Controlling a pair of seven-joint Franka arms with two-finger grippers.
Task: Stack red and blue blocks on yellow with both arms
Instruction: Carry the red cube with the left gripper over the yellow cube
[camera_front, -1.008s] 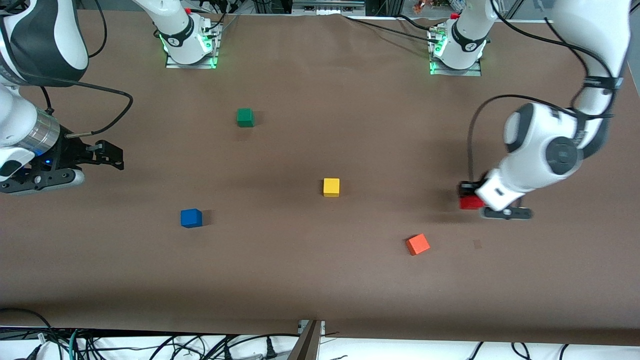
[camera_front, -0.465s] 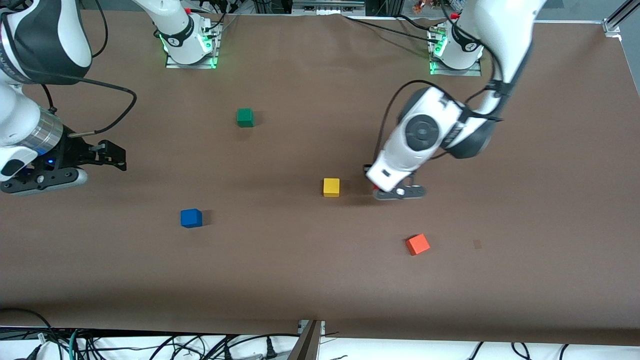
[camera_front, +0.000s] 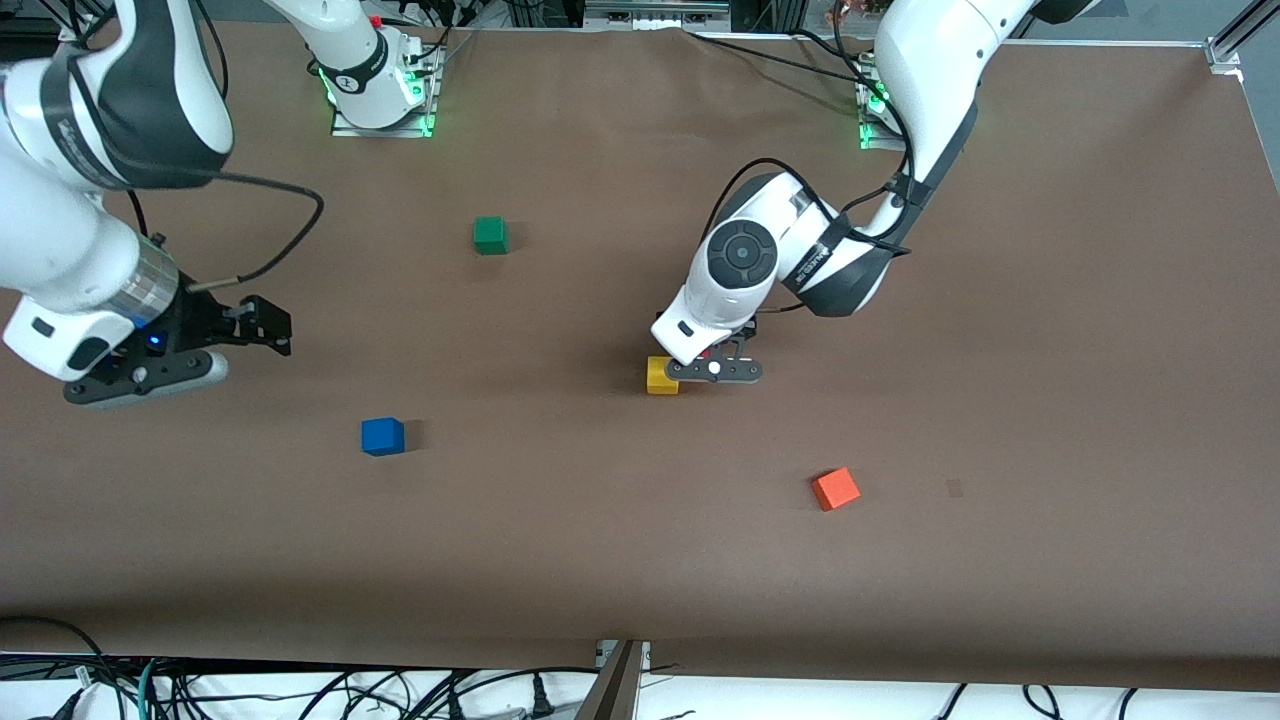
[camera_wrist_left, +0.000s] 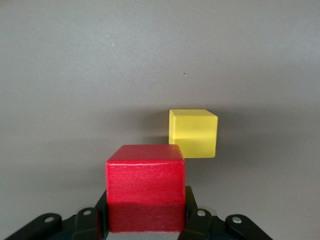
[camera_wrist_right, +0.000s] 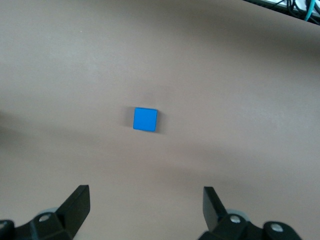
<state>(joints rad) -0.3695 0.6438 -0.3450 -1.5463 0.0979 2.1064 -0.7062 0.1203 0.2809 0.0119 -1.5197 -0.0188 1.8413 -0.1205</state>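
The yellow cube (camera_front: 660, 377) sits on the table near the middle; it also shows in the left wrist view (camera_wrist_left: 193, 133). My left gripper (camera_front: 705, 365) is shut on the red block (camera_wrist_left: 145, 186) and holds it above the table right beside the yellow cube, on the side toward the left arm's end. The red block is hidden under the hand in the front view. The blue block (camera_front: 383, 436) lies toward the right arm's end and shows in the right wrist view (camera_wrist_right: 145, 119). My right gripper (camera_front: 252, 330) is open and empty (camera_wrist_right: 145, 210), high over the table short of the blue block.
A green cube (camera_front: 490, 235) lies nearer the robot bases. An orange cube (camera_front: 835, 489) lies nearer the front camera, toward the left arm's end. The brown table (camera_front: 1050, 400) is bare elsewhere.
My left gripper has carried the red block from the left arm's end of the table to the yellow cube. My right arm has shifted a little toward the middle.
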